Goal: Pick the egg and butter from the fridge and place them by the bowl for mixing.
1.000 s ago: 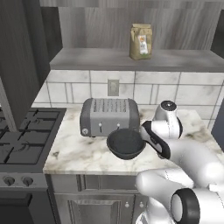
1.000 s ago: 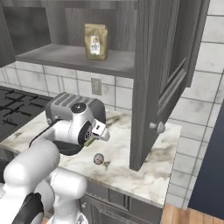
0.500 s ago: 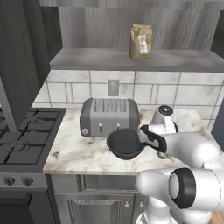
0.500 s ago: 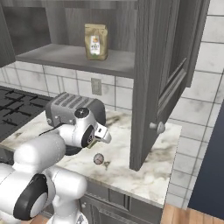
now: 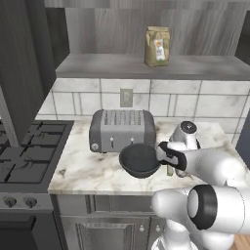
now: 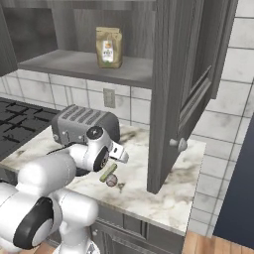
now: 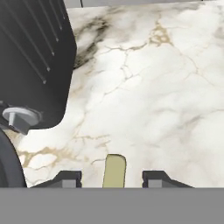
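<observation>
1. Fingers [image 7: 69,178] parted and released, clamping nothing; in the hand view, a strip of marble showing on each side of the butter [image 7: 114,169] that sits between the two tips.
2. Seen from the right base view, hanging low over the bench [image 6: 168,198], just in front of the toaster [image 6: 84,121], with the white wrist bent down towards the marble.
3. Butter: a pale yellow-green stick, tilted in the right base view [image 6: 108,172], upper end right under the fingers, lower end down at the bench. Also visible as a thin greenish sliver past the wrist in the left base view [image 5: 169,169].
4. Egg [image 6: 111,182]: small, brownish-grey, lying on the bench right by the lower end of the butter; touching it or not, cannot tell.
5. Bowl [image 5: 140,158]: dark, round and deep, standing on the bench [image 5: 83,168] directly in front of the toaster [image 5: 122,129], close to its front face. Butter just to its right, near the rim.
6. Toaster again in the hand view, as a dark ribbed block with a small round knob [image 7: 19,118] at the upper left, beside veined marble [image 7: 166,87].
7. Above the bench: a wall outlet [image 5: 126,97] on the tiled wall, and a grey shelf carrying a tan paper bag [image 5: 157,46] [image 6: 108,47].
8. Left of the bench, a black gas stove [image 5: 24,151]. On the far right, a dark wood cabinet door [image 6: 178,89] standing open over the marble.
</observation>
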